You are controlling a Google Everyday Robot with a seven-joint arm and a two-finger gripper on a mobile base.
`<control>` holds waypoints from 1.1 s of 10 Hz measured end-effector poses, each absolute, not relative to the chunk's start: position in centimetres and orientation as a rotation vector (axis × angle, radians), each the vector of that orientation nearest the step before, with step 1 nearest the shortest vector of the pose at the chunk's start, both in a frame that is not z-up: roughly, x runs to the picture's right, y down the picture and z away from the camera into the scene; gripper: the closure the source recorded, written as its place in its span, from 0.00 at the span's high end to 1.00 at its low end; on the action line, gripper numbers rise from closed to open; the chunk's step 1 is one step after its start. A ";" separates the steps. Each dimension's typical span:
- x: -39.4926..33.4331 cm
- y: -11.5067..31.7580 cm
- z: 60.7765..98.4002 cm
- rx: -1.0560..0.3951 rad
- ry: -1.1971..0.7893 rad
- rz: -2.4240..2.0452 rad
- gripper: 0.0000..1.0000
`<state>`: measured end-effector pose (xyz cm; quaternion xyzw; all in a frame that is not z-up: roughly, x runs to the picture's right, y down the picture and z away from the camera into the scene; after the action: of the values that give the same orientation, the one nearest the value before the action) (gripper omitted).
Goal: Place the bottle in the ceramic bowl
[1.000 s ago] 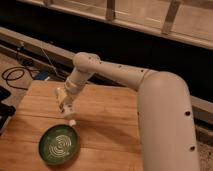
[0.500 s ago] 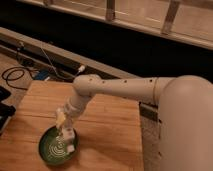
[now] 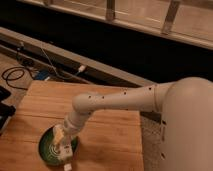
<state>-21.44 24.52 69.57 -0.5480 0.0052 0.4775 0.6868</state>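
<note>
While the white arm (image 3: 120,100) reached down across the wooden table (image 3: 100,135) in the camera view, its gripper (image 3: 64,150) hung over the near side of the dark green ceramic bowl (image 3: 50,150), clamped on the small white bottle (image 3: 66,159), whose lower end pointed at the bowl's front rim. By my judgement the carry was done; letting go so the bottle landed inside, not on the rim, remained.

Gripper (image 3: 64,150) over bowl (image 3: 47,149); tabletop (image 3: 107,132) right free.
</note>
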 end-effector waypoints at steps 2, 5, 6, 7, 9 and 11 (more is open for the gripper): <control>-23.0 22.4 71.3 -1.232 0.018 1.023 0.00; -24.8 19.7 74.0 -1.225 0.048 0.987 0.03; -24.8 19.5 74.1 -1.224 0.054 0.984 0.03; -24.8 19.5 74.2 -1.224 0.054 0.984 0.03; -24.8 19.4 74.2 -1.223 0.053 0.985 0.03; -24.8 19.4 74.2 -1.223 0.053 0.986 0.03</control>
<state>-24.77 19.45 74.19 -0.5506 0.0239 0.4436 0.7067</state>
